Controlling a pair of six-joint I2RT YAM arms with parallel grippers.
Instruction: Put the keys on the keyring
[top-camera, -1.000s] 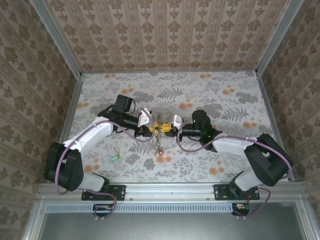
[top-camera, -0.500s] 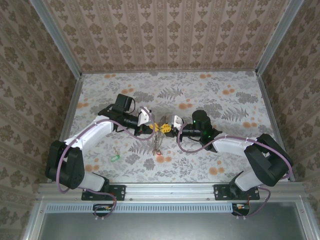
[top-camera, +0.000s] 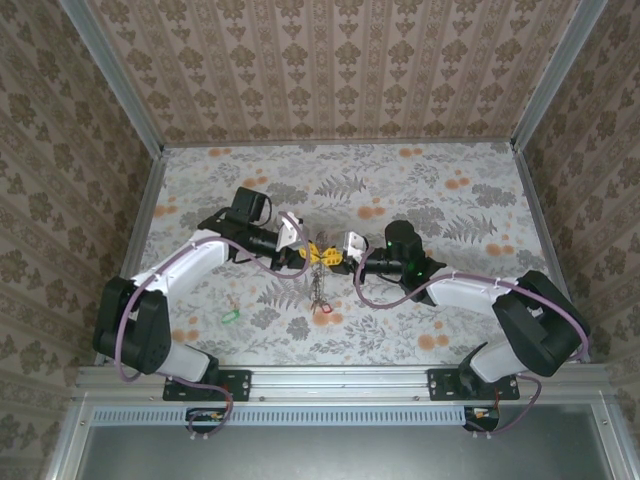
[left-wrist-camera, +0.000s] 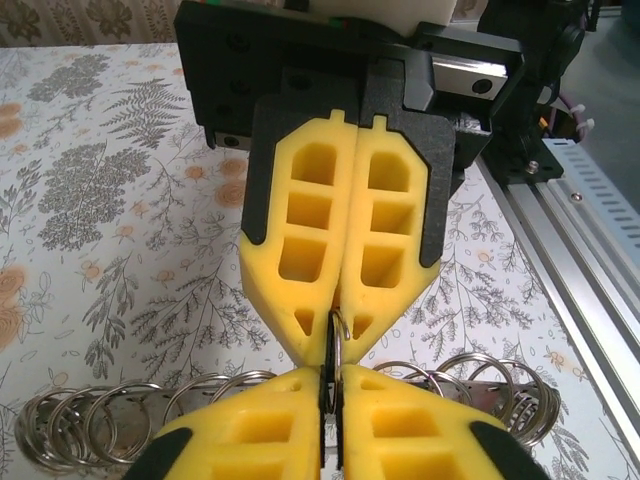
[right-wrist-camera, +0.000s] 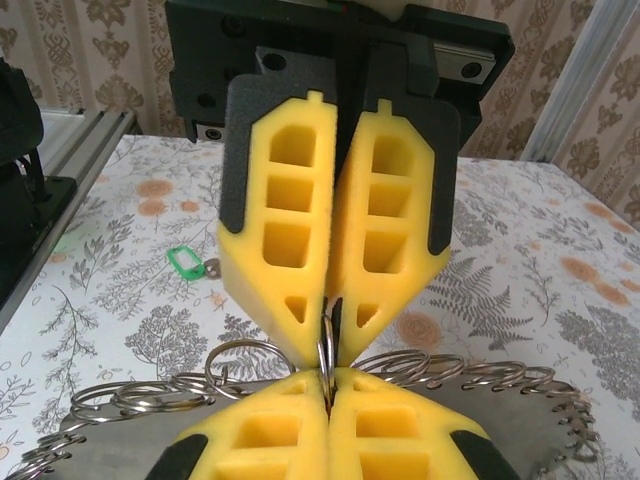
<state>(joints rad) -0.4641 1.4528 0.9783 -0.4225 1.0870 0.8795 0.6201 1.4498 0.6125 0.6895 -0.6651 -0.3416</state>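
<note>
Floral table. Top: left gripper and right gripper meet tip to tip above a strip of rings running toward the near edge. Left wrist: the right pinches and the left is closing on the keyring, upright, edge-on. Right wrist: same deal, green key behind.

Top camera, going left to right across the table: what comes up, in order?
Green key → left gripper → right gripper, the two meeting tip to tip, the right shut on the keyring, the left still closing on it.
</note>
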